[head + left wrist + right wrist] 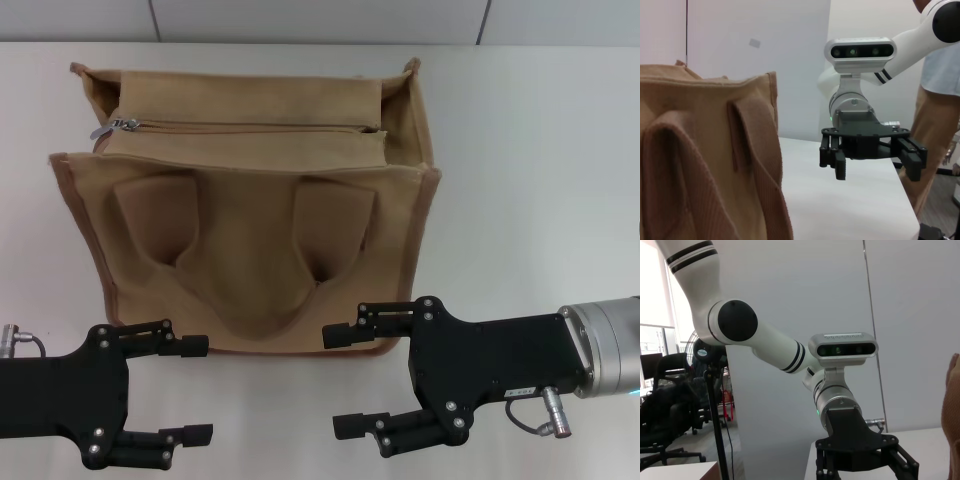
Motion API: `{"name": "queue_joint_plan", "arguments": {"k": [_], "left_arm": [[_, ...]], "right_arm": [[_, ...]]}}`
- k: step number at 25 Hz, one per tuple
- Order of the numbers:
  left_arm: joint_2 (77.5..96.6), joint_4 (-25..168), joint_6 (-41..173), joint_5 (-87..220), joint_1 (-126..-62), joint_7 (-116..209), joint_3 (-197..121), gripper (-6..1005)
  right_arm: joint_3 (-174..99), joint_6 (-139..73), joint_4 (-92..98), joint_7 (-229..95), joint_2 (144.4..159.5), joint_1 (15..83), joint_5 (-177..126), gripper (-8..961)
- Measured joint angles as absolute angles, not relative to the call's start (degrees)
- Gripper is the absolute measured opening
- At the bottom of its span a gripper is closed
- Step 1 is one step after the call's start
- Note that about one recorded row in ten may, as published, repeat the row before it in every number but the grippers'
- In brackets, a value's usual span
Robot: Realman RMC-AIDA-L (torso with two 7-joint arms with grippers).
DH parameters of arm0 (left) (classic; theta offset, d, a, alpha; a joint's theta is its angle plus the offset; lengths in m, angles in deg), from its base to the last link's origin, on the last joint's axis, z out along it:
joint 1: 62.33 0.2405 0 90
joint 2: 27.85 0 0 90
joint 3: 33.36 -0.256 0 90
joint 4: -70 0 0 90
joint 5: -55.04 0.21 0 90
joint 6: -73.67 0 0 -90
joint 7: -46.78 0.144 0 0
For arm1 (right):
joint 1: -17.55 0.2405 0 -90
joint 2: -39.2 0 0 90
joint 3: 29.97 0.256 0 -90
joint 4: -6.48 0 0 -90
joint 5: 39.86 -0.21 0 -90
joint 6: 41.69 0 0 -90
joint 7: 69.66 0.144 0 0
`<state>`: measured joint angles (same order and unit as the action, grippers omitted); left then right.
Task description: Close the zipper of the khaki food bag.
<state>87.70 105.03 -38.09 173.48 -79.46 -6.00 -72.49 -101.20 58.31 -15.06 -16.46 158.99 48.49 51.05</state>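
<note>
The khaki food bag (245, 215) stands on the white table, its front face with one flat looped handle turned toward me. Across its top panel runs the zipper (250, 126), with the small silver pull tab (110, 129) at the bag's left end. My left gripper (197, 390) hovers open in front of the bag's lower left corner, holding nothing. My right gripper (341, 382) is open and empty just off the bag's lower right corner. The left wrist view shows the bag (700, 150) beside the right gripper (872, 164). The right wrist view shows the left gripper (862, 471) and a sliver of the bag (953, 410).
The white table (540, 200) reaches right of the bag and back to a grey wall. A person (940, 100) stands beyond the table's edge in the left wrist view. An office chair (667, 405) and a stand are off the table.
</note>
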Motion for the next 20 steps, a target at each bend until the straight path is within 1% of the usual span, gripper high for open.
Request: {"name": "queue_joint_plan", "arguments": {"k": [2, 6, 7, 9, 10, 13, 15, 20], "left_arm": [[87.7, 105.0, -38.1, 173.5, -79.5, -6.0, -72.5, 800], [88.29, 104.6, -37.2, 172.7, -79.1, -4.7, -69.1, 800], [89.37, 104.2, -36.7, 172.6, -78.6, -2.5, -62.4, 800], [90.04, 104.0, -36.6, 172.4, -78.1, -0.4, -56.2, 800], [90.54, 102.6, -36.8, 171.1, -77.3, 2.8, -46.5, 800], [90.45, 100.9, -37.0, 169.6, -76.8, 4.5, -41.3, 800], [90.02, 99.4, -36.9, 168.1, -75.6, 6.1, -36.7, 800], [90.04, 99.1, -36.8, 166.0, -74.7, 8.1, -34.5, 799]], "right_arm": [[-101.2, 58.3, -15.0, -16.5, 159.0, 48.5, 51.0, 768], [-101.4, 58.4, -15.0, -16.6, 159.0, 48.3, 50.9, 767], [-101.4, 58.5, -15.0, -16.7, 159.0, 48.3, 50.9, 767], [-101.3, 58.6, -14.9, -17.1, 159.03, 48.1, 50.8, 767], [-101.2, 58.8, -14.7, -17.2, 159.06, 48.0, 50.8, 767], [-101.2, 58.9, -14.3, -17.2, 159.08, 47.9, 50.6, 767], [-101.2, 59.0, -13.3, -17.6, 159.08, 47.9, 50.2, 767], [-101.7, 59.1, -10.9, -20.4, 159.08, 47.9, 47.9, 768]]}}
